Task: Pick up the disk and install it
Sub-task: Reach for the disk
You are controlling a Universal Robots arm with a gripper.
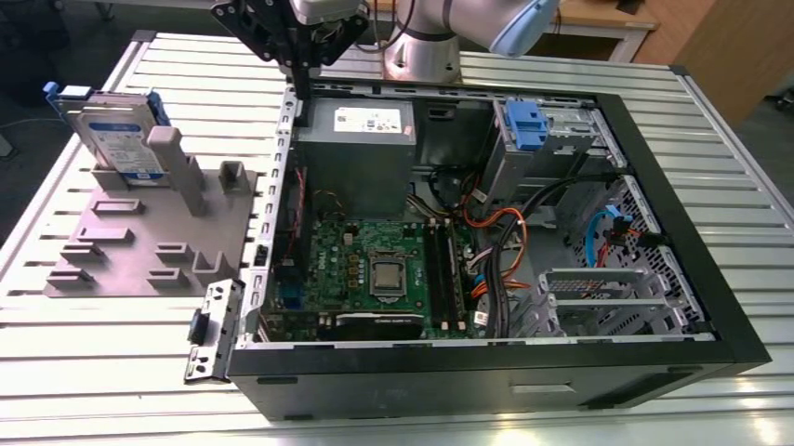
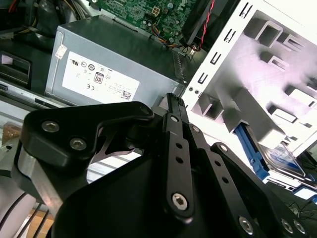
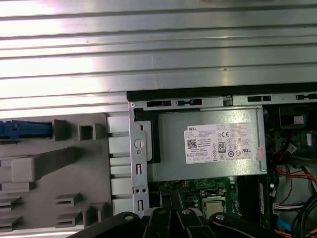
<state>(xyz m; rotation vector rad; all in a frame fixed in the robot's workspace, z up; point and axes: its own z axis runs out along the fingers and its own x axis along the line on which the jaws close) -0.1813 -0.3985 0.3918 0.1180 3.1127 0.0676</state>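
Flat silver disk [image 1: 118,139] (blue-framed) upright in grey holder [image 1: 125,249] — pincer [image 1: 296,111] apart.

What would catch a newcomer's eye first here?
The open computer case, circuit board and cables bare, dominates the slatted table. At the exterior view's left the disk stands upright in a grey fixture, and the pincer hangs shut and empty above the case's edge.
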